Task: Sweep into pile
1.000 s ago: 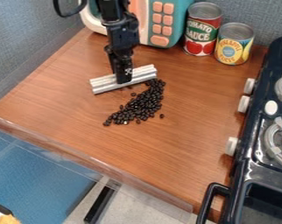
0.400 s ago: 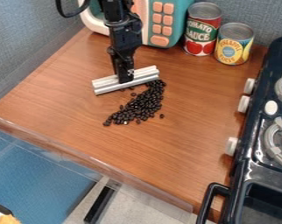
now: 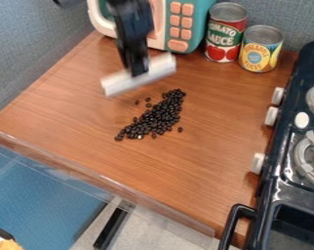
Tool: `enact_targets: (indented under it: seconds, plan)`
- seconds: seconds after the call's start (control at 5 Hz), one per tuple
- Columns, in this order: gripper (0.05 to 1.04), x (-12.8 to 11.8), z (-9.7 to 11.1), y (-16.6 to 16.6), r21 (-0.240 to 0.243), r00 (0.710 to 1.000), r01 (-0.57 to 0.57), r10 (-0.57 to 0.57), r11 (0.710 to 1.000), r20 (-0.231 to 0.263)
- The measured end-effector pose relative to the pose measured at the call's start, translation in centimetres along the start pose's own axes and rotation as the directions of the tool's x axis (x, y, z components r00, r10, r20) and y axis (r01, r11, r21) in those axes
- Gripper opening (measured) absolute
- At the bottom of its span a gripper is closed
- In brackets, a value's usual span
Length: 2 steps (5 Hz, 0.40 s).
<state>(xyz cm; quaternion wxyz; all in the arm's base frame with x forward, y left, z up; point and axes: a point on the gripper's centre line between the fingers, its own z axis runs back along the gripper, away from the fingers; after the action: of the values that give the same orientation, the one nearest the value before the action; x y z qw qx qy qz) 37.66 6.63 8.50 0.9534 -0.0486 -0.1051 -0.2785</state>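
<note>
1. In the camera view, my arm comes in from the top and leans a little, with my gripper [image 3: 139, 71] pointing down.
2. My gripper is closed on a pale bar [image 3: 118, 83], which sits at a slant.
3. The dark beans [image 3: 158, 116] lie on the brown table [image 3: 205, 146], below the bar in this view and apart from it.
4. One can [image 3: 225, 34] has a red and green label; the other can [image 3: 260, 51] has a yellow and blue one, both with words.
</note>
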Motion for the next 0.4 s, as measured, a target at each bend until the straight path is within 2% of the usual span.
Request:
enact_targets:
  seconds: [0.2, 0.4]
  plan:
    - [0.328, -0.6, 4.5, -0.1, 0.035, 0.992, -0.096, 0.093, 0.995, 0.080]
    - [0.328, -1.5, 7.7, -0.6, 0.094, 0.977, -0.187, 0.175, 0.978, 0.119]
